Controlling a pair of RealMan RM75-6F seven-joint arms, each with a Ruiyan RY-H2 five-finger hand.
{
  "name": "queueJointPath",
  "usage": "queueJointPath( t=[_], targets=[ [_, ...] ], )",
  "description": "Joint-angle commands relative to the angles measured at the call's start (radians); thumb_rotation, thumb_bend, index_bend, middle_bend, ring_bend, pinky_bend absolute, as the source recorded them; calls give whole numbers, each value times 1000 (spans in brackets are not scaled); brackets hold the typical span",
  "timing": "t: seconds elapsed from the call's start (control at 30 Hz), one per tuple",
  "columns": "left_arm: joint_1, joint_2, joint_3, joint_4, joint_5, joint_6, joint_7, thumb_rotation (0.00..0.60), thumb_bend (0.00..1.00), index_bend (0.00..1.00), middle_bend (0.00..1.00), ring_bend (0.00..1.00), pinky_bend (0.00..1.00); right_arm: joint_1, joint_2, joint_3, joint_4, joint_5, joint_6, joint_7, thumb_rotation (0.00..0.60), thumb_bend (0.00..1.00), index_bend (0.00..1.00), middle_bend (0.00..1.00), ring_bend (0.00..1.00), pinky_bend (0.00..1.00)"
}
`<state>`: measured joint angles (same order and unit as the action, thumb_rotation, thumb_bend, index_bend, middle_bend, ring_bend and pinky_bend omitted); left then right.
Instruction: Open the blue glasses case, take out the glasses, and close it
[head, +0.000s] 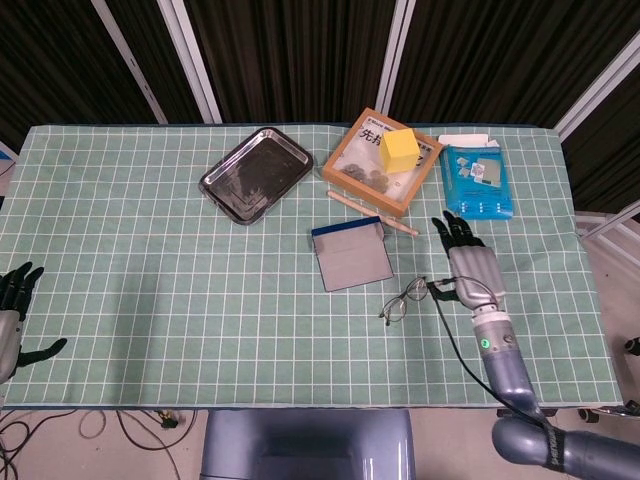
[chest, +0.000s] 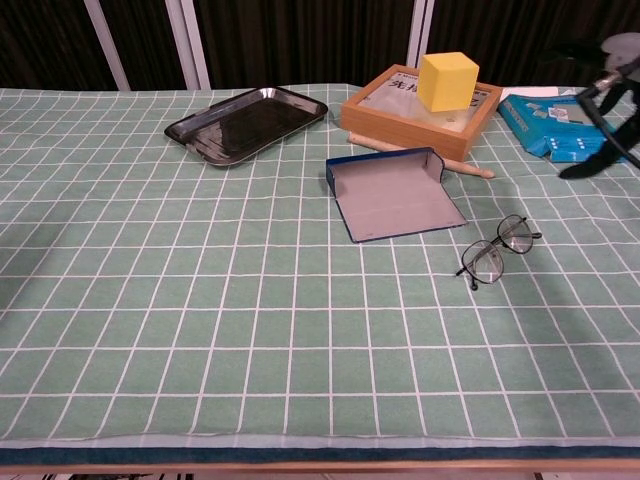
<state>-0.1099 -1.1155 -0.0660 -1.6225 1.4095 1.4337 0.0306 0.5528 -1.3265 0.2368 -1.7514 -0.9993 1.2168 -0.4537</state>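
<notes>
Both hands empty, fingers apart | glasses (head: 404, 298) just left of right hand (head: 468, 268)

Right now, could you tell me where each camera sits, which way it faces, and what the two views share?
Head view: high above the table, looking steeply down; shows the right hand open beside the glasses, and the left hand at the frame's left edge.
Chest view: low at the near table edge, looking across it; only a dark blur of the right hand at the right edge.
Shared: the open blue glasses case, glasses, metal tray and yellow block.
</notes>
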Motion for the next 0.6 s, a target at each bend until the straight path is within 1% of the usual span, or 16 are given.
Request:
queueJointPath(
  t=[0.03, 0.2, 0.37, 0.47, 0.6],
  targets=[
    [2, -5, -1, 3, -5, 5, 17, 600, 0, 0, 0, 0, 0, -99, 86, -90, -51, -122, 57, 89, 600, 128, 0, 0, 0, 248],
    [3, -9, -3, 11, -18, 4, 46, 600, 0, 0, 0, 0, 0, -170, 132, -134, -42, -190, 116, 159, 600, 105, 0, 0, 0, 244],
    [2, -20, -7, 16, -24, 10, 78, 600, 0, 0, 0, 0, 0, -247, 139, -172, 27, -273, 203, 231, 600, 96, 0, 0, 0, 244],
    [3, -24, -8, 16, -25, 13, 86, 600, 0, 0, 0, 0, 0, -287, 113, -180, 98, -309, 253, 294, 600, 96, 0, 0, 0, 244],
    [3, -25, -7, 16, -19, 16, 85, 600, 0, 0, 0, 0, 0, -300, 92, -167, 151, -308, 254, 329, 600, 96, 0, 0, 0, 244]
  ],
)
